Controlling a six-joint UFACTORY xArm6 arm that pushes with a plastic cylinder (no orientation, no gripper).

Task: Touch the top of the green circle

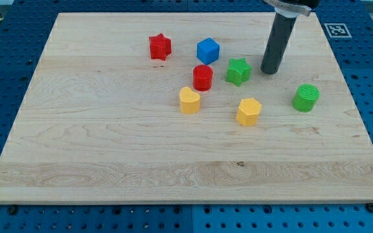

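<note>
My tip (270,70) rests on the bench (109,142) just right of the green star (238,71), up and to the left of the green circle (305,98), not touching it. There is no pincer on the rod. The circle sits near the bench's right side, right of the yellow hexagon (248,111).

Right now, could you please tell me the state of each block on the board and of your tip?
my tip: on the board, right of the green star, touching no block
green circle: untouched, right of and below my tip
green star: free, beside my tip
blue cube: free
red star: free
red cylinder: free
yellow heart: free
yellow hexagon: free
</note>
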